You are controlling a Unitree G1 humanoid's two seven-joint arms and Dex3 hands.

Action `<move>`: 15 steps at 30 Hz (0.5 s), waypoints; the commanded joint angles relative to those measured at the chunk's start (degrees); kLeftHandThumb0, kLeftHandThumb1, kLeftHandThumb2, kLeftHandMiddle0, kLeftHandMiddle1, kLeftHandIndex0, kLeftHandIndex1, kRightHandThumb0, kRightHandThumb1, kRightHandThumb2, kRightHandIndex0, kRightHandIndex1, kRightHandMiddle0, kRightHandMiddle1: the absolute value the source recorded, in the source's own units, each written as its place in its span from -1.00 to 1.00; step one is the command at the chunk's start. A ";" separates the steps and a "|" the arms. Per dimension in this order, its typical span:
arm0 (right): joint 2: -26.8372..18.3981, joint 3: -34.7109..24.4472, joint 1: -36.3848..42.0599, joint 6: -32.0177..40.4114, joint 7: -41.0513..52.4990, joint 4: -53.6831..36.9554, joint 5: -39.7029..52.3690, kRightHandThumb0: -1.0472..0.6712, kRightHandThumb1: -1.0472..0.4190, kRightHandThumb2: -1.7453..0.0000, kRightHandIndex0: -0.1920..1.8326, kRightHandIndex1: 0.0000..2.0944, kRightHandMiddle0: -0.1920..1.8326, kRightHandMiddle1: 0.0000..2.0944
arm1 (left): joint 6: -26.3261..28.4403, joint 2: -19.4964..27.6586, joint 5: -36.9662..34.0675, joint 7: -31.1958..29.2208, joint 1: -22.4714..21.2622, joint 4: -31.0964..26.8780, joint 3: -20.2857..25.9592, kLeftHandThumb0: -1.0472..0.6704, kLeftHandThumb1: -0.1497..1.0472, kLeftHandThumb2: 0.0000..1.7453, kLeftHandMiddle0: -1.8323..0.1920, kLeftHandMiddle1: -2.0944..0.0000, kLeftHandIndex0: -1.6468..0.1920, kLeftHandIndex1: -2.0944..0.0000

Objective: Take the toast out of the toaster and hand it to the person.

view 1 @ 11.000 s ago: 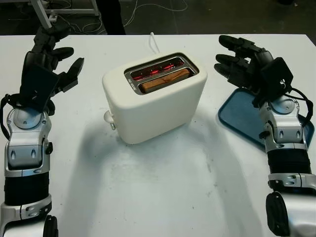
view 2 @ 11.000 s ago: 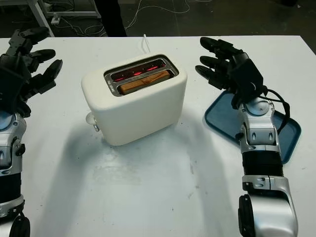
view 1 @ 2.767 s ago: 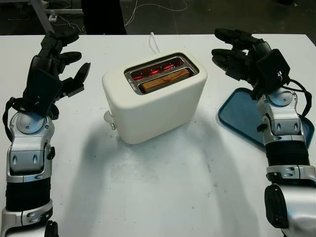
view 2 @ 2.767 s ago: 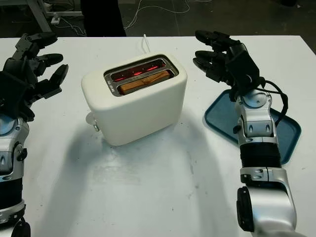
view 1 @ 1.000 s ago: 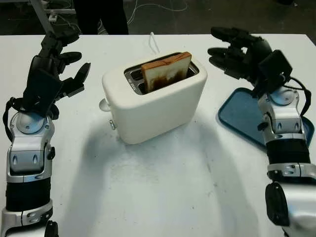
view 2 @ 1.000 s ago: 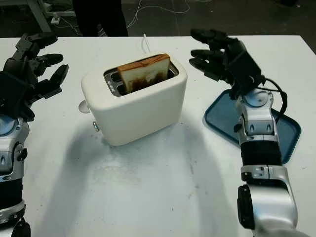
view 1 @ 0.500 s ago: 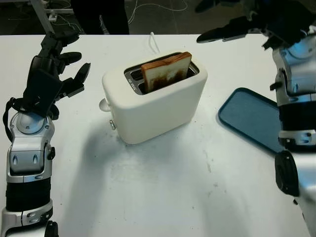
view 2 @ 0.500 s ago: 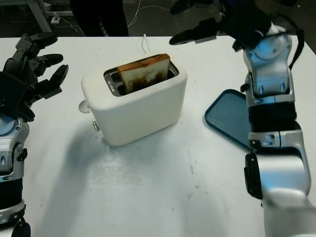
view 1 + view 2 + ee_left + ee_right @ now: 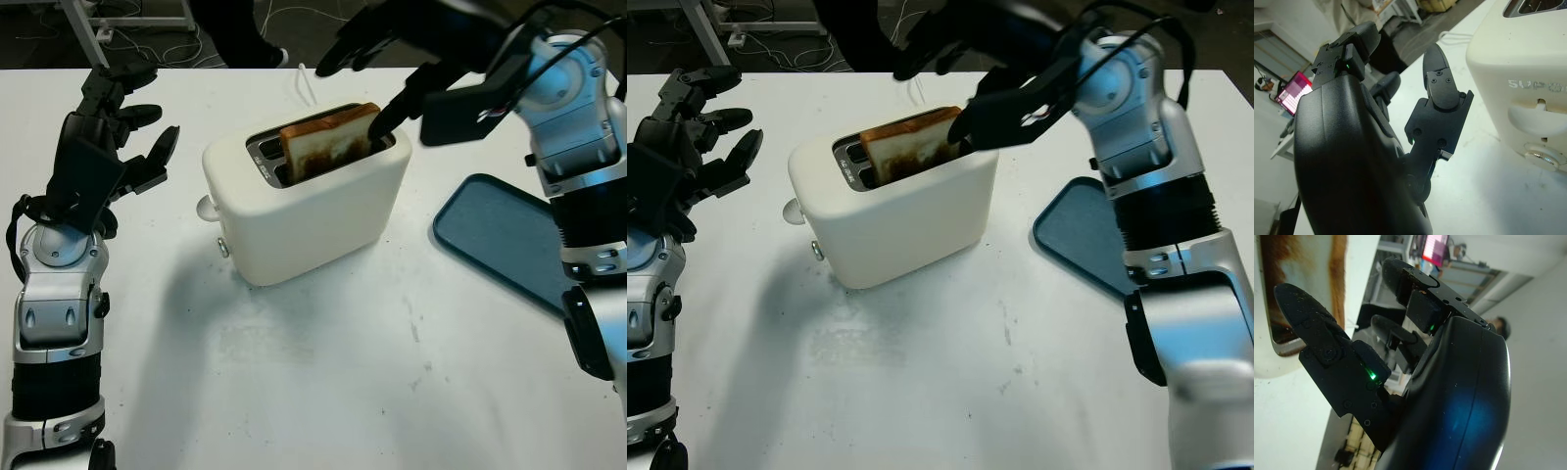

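Right hand [image 9: 392,69] has swung in over the toaster [image 9: 304,196], open, thumb beside the popped toast [image 9: 328,142], not gripping yet. Left hand [image 9: 103,127] parked open, holding nothing. Risk: fingers pinch too hard, crumbling the slice, or nudge the toaster.

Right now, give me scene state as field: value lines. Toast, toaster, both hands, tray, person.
toast: popped up, standing in the toaster's near slot, not yet grasped
toaster: cream, mid-table, far slot empty
right hand: open, over the toaster's far right end, one finger beside the toast's right edge
left hand: open, raised left of the toaster, idle
tray: blue, on the table right of the toaster
person: standing beyond the table's far edge, legs in view
table: white
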 commanded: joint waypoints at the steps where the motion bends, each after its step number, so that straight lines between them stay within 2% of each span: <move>1: 0.43 0.79 -0.45 -1.73 0.08 -0.12 -0.34 -0.75 -0.29 0.99 -0.19 -0.30 0.09 -0.94 | -1.13 -0.37 0.37 0.65 0.73 -0.51 -0.03 -0.06 0.47 -0.18 0.81 0.05 0.79 0.23; 10: 0.65 1.52 0.67 -5.07 -3.04 1.50 -2.38 -0.70 -0.39 0.98 -0.26 -0.24 0.06 -0.96 | -1.45 -0.45 0.31 0.63 0.99 -0.53 -0.11 -0.06 0.46 -0.17 0.81 0.06 0.79 0.23; 15: 0.86 1.55 0.86 -7.57 -4.75 3.54 -3.11 -0.57 -0.39 0.99 -0.24 -0.20 0.09 -0.95 | -1.12 -0.59 0.46 0.83 0.93 -0.67 -0.26 -0.07 0.47 -0.18 0.81 0.06 0.79 0.23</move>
